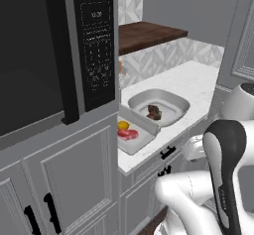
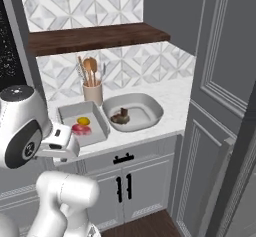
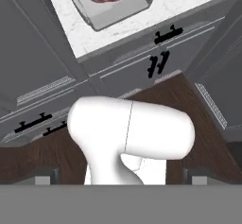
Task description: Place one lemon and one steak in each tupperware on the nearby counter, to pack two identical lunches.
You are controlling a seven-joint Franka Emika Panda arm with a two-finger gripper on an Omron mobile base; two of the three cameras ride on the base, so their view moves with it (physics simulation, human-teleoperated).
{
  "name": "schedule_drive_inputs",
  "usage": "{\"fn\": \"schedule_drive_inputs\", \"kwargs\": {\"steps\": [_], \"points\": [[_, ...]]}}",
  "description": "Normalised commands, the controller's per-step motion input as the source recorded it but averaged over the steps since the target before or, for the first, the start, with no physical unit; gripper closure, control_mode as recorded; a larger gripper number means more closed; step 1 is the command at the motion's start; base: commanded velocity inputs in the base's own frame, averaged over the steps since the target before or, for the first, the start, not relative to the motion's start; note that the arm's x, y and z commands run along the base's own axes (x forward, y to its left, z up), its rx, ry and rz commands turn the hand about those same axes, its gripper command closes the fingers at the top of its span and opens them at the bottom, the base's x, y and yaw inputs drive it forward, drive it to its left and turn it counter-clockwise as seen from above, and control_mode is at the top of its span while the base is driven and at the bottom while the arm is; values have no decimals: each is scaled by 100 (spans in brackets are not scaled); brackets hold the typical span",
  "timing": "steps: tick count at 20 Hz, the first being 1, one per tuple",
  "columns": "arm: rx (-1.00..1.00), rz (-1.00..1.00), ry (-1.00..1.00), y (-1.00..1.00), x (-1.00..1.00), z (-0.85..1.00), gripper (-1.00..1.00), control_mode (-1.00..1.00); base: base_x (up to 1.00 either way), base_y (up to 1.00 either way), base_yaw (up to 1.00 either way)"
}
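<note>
Holding nothing, the gripper stands released; tray (image 2: 97,131) has lemon (image 2: 83,121) and steak (image 2: 80,129), tub (image 2: 150,112) one steak (image 2: 121,116), lacking lemon.

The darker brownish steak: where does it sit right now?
In both base views the darker steak lies inside the deeper rounded tub on the white counter, just right of the flat tray holding the red steak and a lemon.

Tray (image 2: 97,137) left of tub (image 2: 152,112) on counter (image 2: 172,97), lemon (image 2: 83,121) behind steak (image 2: 81,129) in tray
</note>
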Motion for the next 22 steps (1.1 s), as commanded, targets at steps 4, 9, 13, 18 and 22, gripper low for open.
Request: {"fn": "schedule_drive_inputs", "kwargs": {"steps": [4, 9, 13, 18, 22], "points": [[0, 0, 0, 0, 0, 0, -100, 100, -100, 7, 0], [0, 0, 0, 0, 0, 0, -100, 100, -100, 0, -31], [0, 0, 0, 0, 0, 0, -100, 100, -88, -1, -63], [0, 0, 0, 0, 0, 0, -100, 100, -62, -3, -70], [0, 0, 0, 0, 0, 0, -100, 100, -24, -17, -75]]}}
